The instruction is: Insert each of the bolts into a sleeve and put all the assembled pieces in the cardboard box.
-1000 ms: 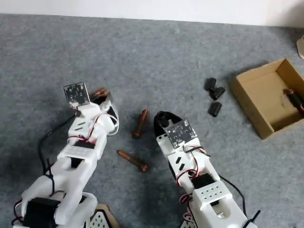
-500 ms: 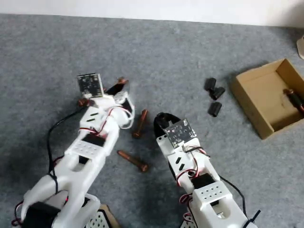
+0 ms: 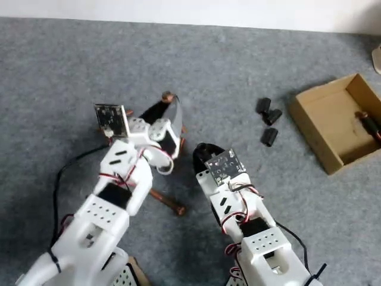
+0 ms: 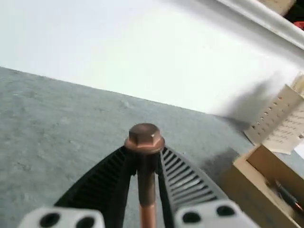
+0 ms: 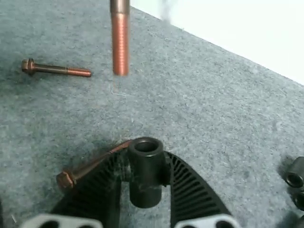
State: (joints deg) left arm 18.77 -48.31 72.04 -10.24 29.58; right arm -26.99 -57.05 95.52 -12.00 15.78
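Note:
My left gripper [image 3: 170,112] is shut on a copper bolt [image 4: 145,164], head [image 3: 168,95] away from the wrist, held above the grey carpet. My right gripper [image 3: 202,149] sits just to its right, shut on an upright black sleeve [image 5: 144,167] with its bore open at the top. In the right wrist view the held bolt's threaded end [image 5: 119,40] hangs beyond the sleeve, apart from it. Three loose bolts lie on the carpet [image 5: 55,69] [image 5: 89,167]; one [image 3: 167,201] lies between the arms. The cardboard box [image 3: 326,128] at far right holds one assembled piece [image 3: 369,122].
Three spare black sleeves [image 3: 269,119] lie in a cluster between my right gripper and the box. A pale object [image 3: 376,59] pokes in at the right edge. Open carpet stretches across the far side up to the white wall.
My left arm has swung right and away from its base, carrying the bolt from the left side toward my right gripper. The right arm and its sleeve have stayed put.

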